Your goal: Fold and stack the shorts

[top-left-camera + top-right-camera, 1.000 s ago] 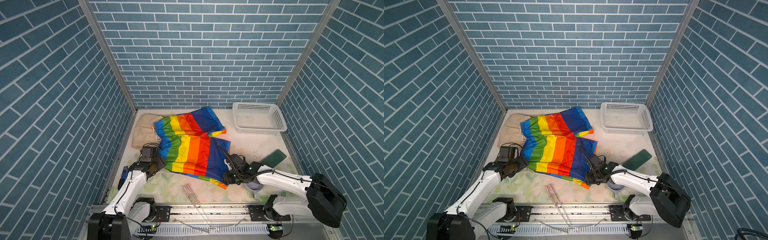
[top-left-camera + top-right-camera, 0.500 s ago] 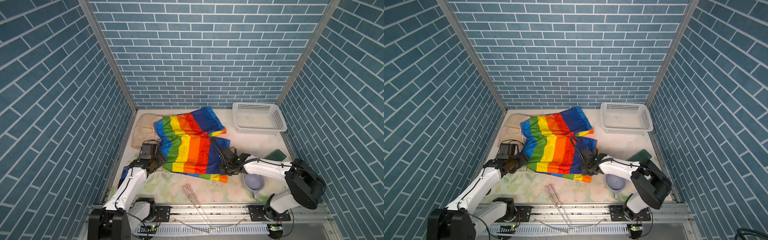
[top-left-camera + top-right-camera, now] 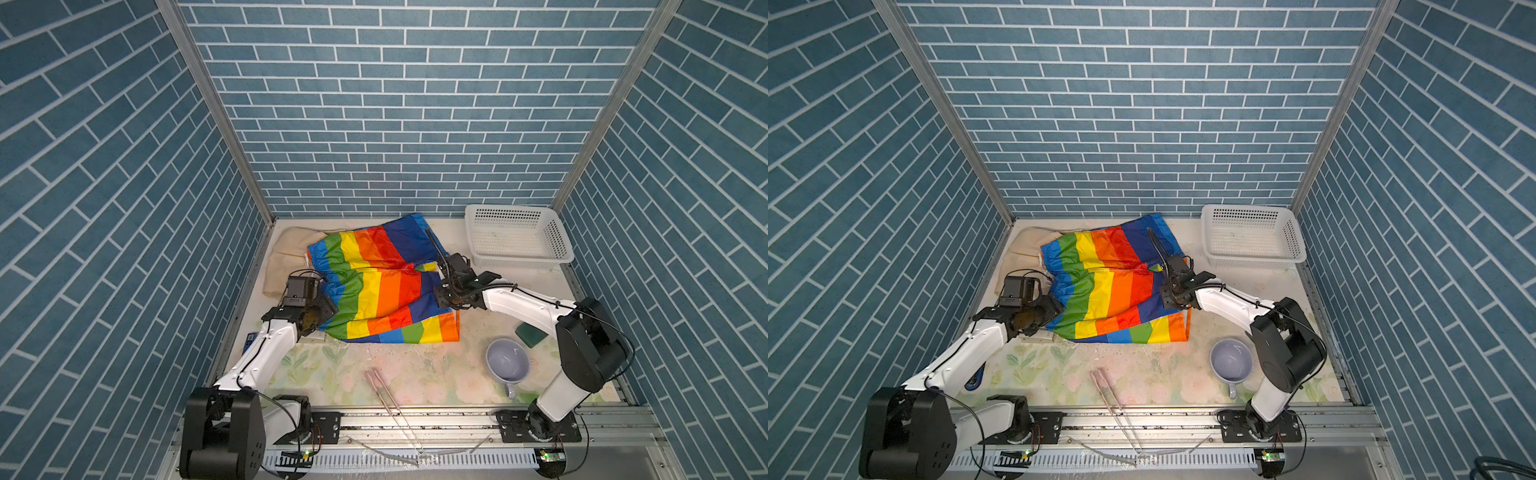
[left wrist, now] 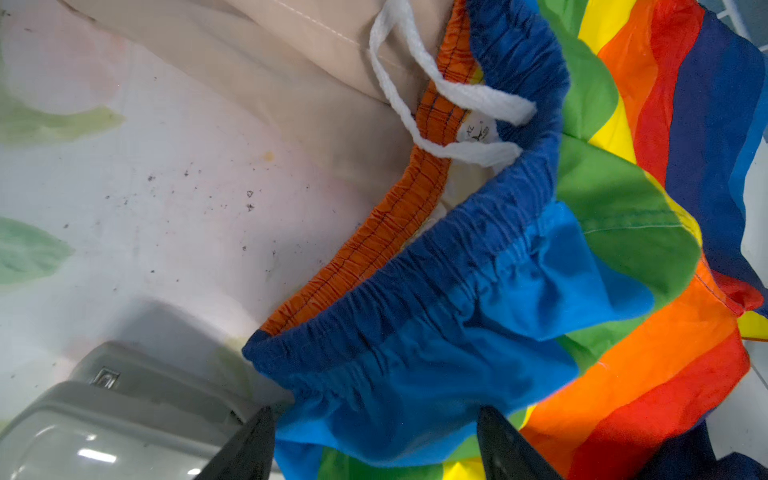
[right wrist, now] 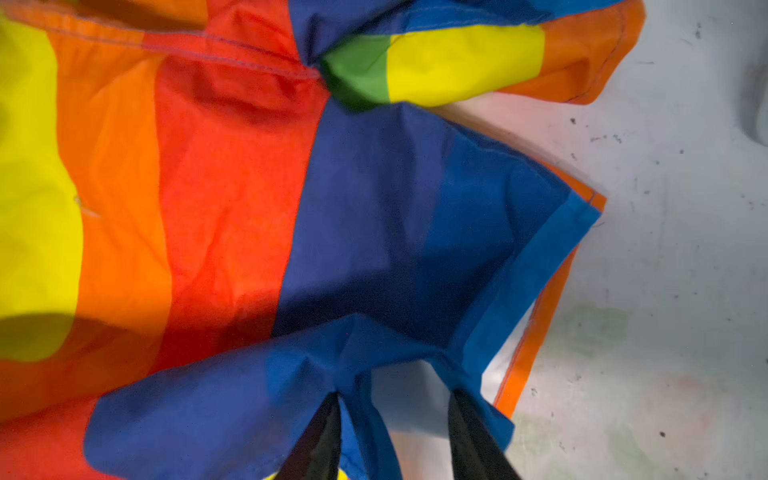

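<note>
The rainbow-striped shorts (image 3: 374,286) (image 3: 1113,286) lie spread mid-table, overlapping the beige shorts (image 3: 286,257) (image 3: 1025,245) at the back left. My left gripper (image 3: 323,315) (image 3: 1050,309) sits at the near waistband corner. In the left wrist view it (image 4: 374,411) is open, its jaws wide apart with the blue gathered waistband (image 4: 415,332) bulging between them, and the white drawstring (image 4: 457,95) lies farther off. My right gripper (image 3: 442,297) (image 3: 1167,296) is over the blue leg hem. It (image 5: 395,395) is open, with a blue fold (image 5: 365,415) draped between its fingers.
A white perforated basket (image 3: 523,262) (image 3: 1254,262) stands at the back right. A lilac cup (image 3: 507,359), a dark green sponge (image 3: 530,334) and pink-tipped tongs (image 3: 380,388) lie near the front. A grey plastic object (image 4: 124,415) rests beside the left gripper.
My right gripper moved from the near leg corner back along the blue edge; the near hem now lies turned over in a striped band. The left gripper edged forward to the waistband.
</note>
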Motion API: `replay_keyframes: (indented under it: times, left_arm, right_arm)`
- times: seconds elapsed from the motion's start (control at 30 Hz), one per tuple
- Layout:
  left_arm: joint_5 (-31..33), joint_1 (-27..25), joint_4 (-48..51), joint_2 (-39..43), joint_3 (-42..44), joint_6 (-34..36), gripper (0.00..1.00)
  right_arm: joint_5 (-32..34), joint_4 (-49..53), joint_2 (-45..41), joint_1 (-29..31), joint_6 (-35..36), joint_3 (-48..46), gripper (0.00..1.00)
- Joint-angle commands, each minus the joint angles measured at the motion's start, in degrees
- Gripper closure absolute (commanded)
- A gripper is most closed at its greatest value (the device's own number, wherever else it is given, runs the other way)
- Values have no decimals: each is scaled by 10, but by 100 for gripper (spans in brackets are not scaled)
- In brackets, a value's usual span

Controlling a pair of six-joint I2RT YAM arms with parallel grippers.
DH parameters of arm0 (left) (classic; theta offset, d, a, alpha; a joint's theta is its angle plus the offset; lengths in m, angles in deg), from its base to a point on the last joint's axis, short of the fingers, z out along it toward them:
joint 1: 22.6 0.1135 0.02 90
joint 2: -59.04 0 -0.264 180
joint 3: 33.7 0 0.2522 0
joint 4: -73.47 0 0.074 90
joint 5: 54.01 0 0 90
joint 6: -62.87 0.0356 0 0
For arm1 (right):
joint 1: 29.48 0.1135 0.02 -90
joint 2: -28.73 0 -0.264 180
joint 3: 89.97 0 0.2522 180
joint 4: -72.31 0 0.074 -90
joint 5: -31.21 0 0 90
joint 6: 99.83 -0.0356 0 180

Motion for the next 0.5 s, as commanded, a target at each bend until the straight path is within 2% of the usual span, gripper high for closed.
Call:
replay_keyframes:
  times: [0.0,0.2,0.47]
  left_arm:
    - [6,-3,-9,-9,9,13,23]
    - [-1,-3,-26,-45,-4,10,23]
    - [2,-3,-20,-51,-11,9,23]
  right_arm:
    - [-52,52,-73,2,-10,-52,51]
    - [-136,76,-150,2,-70,-126,46]
    - [-205,53,-155,13,-128,-190,45]
